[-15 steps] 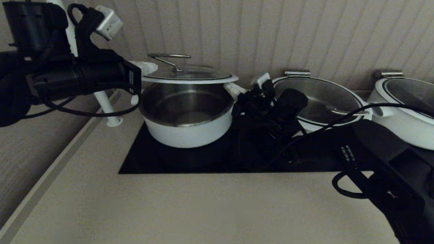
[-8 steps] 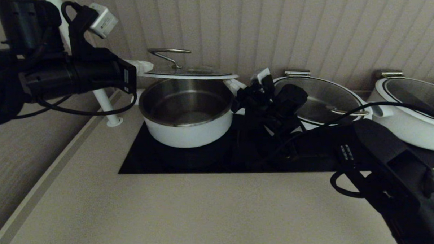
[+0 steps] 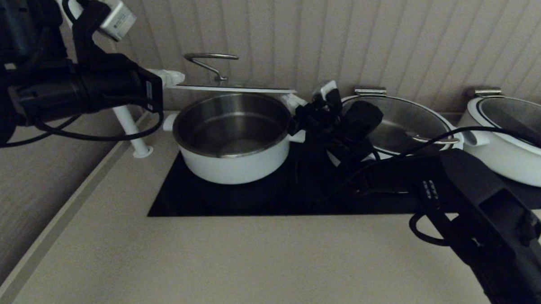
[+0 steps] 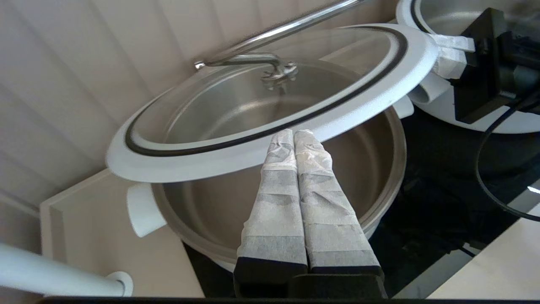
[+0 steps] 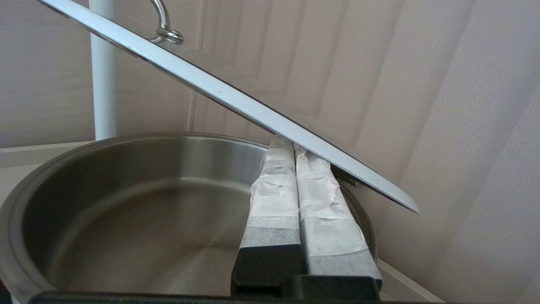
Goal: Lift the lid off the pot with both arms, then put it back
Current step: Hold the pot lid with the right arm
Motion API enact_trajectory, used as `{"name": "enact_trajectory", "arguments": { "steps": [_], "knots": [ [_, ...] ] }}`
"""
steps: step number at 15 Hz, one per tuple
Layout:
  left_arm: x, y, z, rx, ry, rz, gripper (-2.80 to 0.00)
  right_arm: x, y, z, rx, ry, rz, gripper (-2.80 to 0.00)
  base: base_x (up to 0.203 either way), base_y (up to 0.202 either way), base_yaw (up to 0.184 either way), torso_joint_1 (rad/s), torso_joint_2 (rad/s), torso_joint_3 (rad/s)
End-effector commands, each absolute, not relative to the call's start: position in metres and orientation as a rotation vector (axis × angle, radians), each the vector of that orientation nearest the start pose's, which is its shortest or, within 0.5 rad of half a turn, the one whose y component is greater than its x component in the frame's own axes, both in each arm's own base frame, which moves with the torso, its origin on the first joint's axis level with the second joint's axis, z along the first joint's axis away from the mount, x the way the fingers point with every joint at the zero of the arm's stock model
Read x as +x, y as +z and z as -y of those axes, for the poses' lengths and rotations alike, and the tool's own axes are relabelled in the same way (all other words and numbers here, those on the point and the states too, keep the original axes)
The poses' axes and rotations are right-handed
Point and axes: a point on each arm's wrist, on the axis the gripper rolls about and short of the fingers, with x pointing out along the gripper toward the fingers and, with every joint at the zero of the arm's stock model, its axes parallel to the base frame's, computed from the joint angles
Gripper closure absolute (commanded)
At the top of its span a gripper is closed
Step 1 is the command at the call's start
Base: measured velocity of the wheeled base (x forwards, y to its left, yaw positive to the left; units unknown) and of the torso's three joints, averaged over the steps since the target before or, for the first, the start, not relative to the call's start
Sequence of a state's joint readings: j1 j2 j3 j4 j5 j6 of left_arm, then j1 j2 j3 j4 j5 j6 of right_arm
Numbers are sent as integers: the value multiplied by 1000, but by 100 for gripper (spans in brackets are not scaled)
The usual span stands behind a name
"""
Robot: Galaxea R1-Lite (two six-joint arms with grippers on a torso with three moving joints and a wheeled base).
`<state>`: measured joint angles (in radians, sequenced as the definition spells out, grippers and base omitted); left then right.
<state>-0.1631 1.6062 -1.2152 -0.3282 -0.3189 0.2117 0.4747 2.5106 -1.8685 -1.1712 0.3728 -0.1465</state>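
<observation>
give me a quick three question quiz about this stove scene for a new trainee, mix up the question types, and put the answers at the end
1. True or false: the lid is resting on the pot.
2. Multiple choice: how do the left gripper and right gripper support the lid? A) clamped on the wire handle B) closed fingers at opposite sides of the rim C) gripping the pot's side handles
3. Fill in: the pot stands on the black ______.

Key:
1. False. The lid hangs clear above the open pot.
2. B. Each wrist view shows the two fingers pressed together, tips at the rim.
3. Cooktop.
</observation>
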Motion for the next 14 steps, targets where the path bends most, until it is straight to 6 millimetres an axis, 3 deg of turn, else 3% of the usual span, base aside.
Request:
{"name": "enact_trajectory", "arguments": {
  "steps": [1, 6, 14],
  "knots": [
    [294, 300, 54, 205, -483, -1, 0, 455, 184, -241, -108, 782, 610, 0, 0, 0, 0, 0, 0, 0],
    [285, 302, 52, 203, -483, -24, 0, 460, 191, -235, -112, 767, 617, 0, 0, 0, 0, 0, 0, 0],
    [261, 285, 49, 196, -496, -92, 0, 464, 192, -233, -115, 761, 611, 0, 0, 0, 0, 0, 0, 0]
  ]
}}
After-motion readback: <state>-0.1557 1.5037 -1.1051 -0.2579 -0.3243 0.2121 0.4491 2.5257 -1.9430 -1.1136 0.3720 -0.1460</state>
